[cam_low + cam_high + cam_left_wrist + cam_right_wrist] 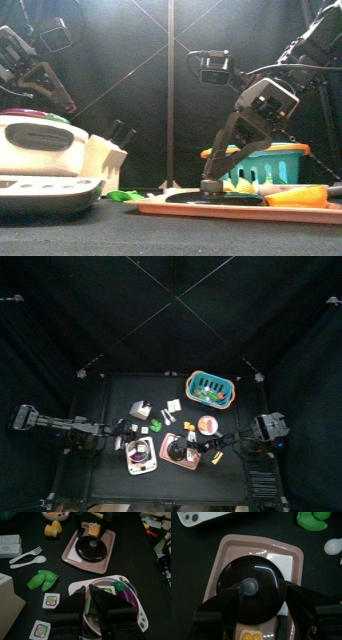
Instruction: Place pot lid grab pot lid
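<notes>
Black and glossy, the pot lid (252,587) lies dome-up on a pink tray (294,557) at the centre of the right wrist view, its small knob (250,586) facing the camera. The right gripper (254,602) is poised directly over it, jaws spread wide to either side of the knob and not yet closed on anything, which looks like the line-up for a pinch on that knob. From the front, that arm slants down to the tray (201,208) at lower right, with a teal basket (267,160) behind. The left gripper (90,607) hangs over a white dish (143,619) of purple and green food, jaws part open and seemingly empty, probably parked there to leave the tray free for the other arm.
</notes>
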`<action>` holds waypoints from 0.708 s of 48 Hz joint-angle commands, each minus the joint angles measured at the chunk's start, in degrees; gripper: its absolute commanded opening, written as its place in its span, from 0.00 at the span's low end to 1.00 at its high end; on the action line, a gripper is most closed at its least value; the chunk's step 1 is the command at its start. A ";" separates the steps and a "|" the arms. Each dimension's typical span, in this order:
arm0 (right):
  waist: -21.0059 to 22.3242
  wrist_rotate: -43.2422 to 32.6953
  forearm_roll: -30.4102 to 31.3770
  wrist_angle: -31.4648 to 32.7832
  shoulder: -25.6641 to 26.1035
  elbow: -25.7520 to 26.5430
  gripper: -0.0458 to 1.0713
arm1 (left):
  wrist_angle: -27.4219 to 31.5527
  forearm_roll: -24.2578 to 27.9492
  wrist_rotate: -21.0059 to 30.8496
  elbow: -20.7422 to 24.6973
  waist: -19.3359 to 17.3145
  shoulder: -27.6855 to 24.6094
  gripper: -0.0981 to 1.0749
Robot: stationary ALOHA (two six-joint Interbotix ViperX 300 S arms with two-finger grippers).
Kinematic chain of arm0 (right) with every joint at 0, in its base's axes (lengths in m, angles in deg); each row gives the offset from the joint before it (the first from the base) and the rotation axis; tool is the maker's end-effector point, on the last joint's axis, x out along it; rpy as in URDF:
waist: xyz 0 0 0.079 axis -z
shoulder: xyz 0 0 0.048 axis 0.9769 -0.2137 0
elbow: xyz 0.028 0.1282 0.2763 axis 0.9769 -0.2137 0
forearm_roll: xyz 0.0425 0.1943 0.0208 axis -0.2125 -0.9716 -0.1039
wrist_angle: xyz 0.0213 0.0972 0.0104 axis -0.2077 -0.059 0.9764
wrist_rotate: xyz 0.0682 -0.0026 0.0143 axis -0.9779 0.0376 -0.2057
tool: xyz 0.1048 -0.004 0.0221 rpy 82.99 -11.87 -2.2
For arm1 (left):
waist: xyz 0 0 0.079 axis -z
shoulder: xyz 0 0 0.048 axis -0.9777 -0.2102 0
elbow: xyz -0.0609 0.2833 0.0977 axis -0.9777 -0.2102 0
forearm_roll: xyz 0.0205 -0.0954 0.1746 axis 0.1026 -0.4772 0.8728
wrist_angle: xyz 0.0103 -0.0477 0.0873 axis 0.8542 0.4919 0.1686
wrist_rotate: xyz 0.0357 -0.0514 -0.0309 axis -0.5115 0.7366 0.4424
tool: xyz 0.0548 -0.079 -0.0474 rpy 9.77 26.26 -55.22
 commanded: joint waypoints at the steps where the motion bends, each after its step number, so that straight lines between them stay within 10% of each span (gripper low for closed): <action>1: -0.18 0.09 0.18 -0.26 0.53 0.70 0.82 | -0.53 0.00 -0.09 0.88 0.00 -0.09 0.58; 34: -1.41 -0.18 -0.79 -0.35 2.72 1.76 0.84 | -0.44 0.00 -0.18 0.79 0.00 -0.09 0.58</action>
